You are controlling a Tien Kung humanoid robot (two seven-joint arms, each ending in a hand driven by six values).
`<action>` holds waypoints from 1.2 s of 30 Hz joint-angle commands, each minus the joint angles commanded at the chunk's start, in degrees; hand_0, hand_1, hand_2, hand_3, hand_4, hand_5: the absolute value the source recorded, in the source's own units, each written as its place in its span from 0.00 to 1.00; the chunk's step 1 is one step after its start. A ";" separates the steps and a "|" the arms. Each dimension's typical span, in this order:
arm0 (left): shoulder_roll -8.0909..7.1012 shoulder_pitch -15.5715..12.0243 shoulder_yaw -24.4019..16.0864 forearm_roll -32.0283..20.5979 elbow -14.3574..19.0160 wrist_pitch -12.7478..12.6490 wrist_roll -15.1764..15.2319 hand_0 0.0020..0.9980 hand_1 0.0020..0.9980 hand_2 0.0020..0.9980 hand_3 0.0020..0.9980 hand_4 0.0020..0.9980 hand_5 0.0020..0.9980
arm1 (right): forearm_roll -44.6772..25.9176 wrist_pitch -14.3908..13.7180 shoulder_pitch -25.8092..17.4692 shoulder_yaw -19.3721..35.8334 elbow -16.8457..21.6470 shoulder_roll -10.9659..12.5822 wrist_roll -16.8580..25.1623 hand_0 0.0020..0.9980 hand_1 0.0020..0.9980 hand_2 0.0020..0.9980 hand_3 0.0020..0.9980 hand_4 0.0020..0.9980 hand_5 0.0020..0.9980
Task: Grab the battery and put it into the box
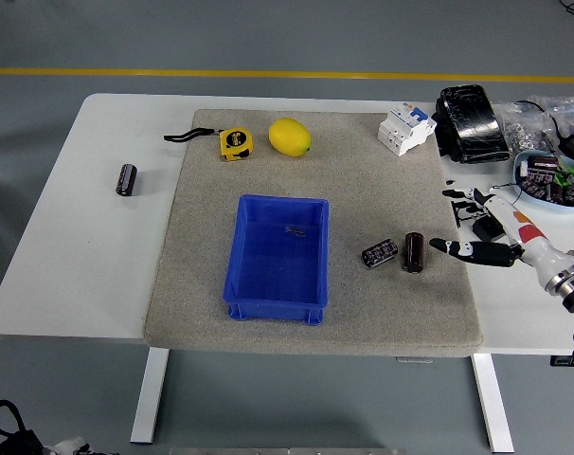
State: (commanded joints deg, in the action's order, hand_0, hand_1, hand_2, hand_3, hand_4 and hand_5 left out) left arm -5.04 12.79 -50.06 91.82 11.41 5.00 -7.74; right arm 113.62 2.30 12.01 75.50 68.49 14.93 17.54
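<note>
The white-and-black right hand (486,230) is reached in low from the right edge, fingers spread and extended leftward, nothing held. Its lowest fingertip lies just beside the upright dark cylindrical battery (414,252) on the grey felt mat (202,284). The blue plastic box (278,258) is seen left of it, mid-mat
</note>
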 joint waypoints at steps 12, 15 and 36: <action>-0.18 0.12 0.56 -0.92 0.08 -0.07 0.03 0.62 0.57 0.62 0.72 0.72 0.70 | 1.12 -1.99 5.10 -9.35 -3.04 0.60 0.72 0.81 0.79 0.83 0.86 1.00 0.31; -0.24 0.20 0.60 -0.94 0.11 -0.04 0.02 0.62 0.57 0.62 0.72 0.72 0.70 | -0.11 -2.46 5.89 -11.68 -3.20 1.01 0.56 0.81 0.79 0.83 0.86 1.00 0.31; -0.30 0.45 1.03 -1.37 0.28 0.23 -0.07 0.62 0.57 0.62 0.71 0.72 0.70 | -3.69 -6.80 10.22 -22.00 -11.93 1.57 1.19 0.73 0.69 0.74 0.78 1.00 0.30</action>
State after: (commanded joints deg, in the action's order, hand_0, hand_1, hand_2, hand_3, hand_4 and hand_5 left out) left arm -5.34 13.24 -49.03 90.45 11.69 5.22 -7.81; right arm 109.92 -4.50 22.22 53.50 56.56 16.50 18.73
